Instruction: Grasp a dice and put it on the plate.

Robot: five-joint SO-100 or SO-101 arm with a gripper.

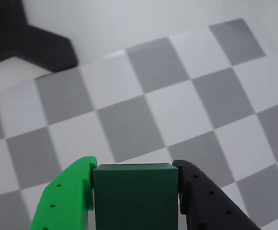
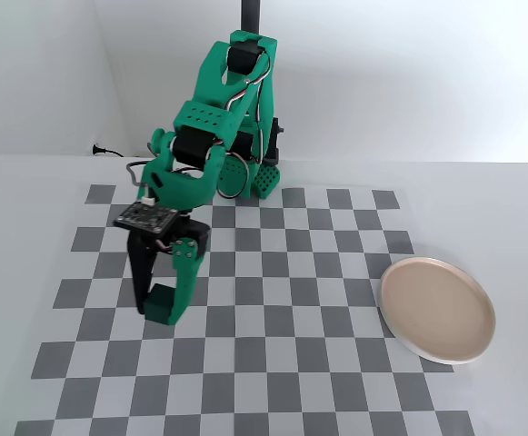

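The dice (image 1: 136, 196) is a dark green cube held between my gripper's (image 1: 135, 168) bright green finger (image 1: 69, 199) and black finger (image 1: 205, 201). In the fixed view the gripper (image 2: 159, 307) points down at the left of the checkerboard, shut on the dice (image 2: 162, 303), lifted clear of the board. The plate (image 2: 437, 309) is pale beige-pink with a white rim and lies at the right edge of the checkerboard, far to the right of the gripper. It is empty.
The grey and white checkerboard mat (image 2: 273, 363) covers the white table. The arm's base (image 2: 245, 173) stands at the mat's far edge. A black cable and plug (image 2: 104, 151) lie at the back left by the wall.
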